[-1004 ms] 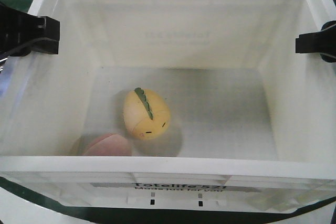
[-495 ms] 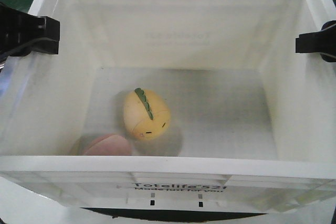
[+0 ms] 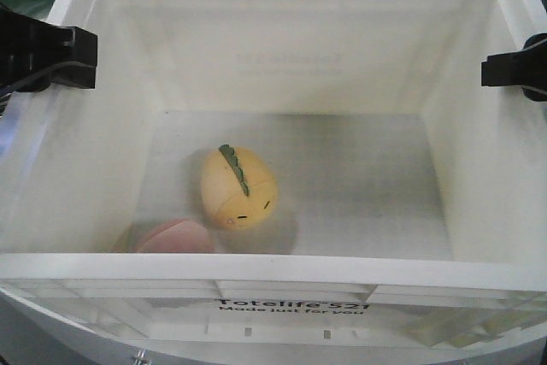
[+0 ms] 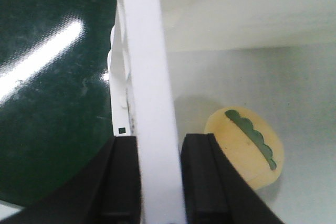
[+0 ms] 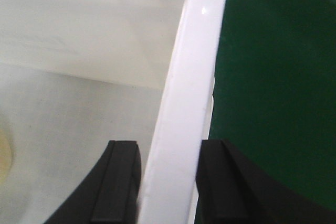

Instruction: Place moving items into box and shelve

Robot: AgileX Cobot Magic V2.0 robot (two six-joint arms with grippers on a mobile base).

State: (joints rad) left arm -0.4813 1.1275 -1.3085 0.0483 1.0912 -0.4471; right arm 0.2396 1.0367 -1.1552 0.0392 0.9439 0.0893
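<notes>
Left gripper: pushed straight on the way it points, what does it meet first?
The left gripper clamps the white tote's rim, which blocks it; the yellow egg toy lies beyond its inner finger, depth unclear.

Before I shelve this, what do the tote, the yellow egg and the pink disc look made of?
Tote: hard white plastic, semi-gloss, faintly translucent; moulded ribs, glare on the rim.
Yellow egg: matte, probably foam or soft rubber; no highlights, faint seam lines.
Pink disc: matte, perhaps the same, but partly hidden by the near rim.
</notes>
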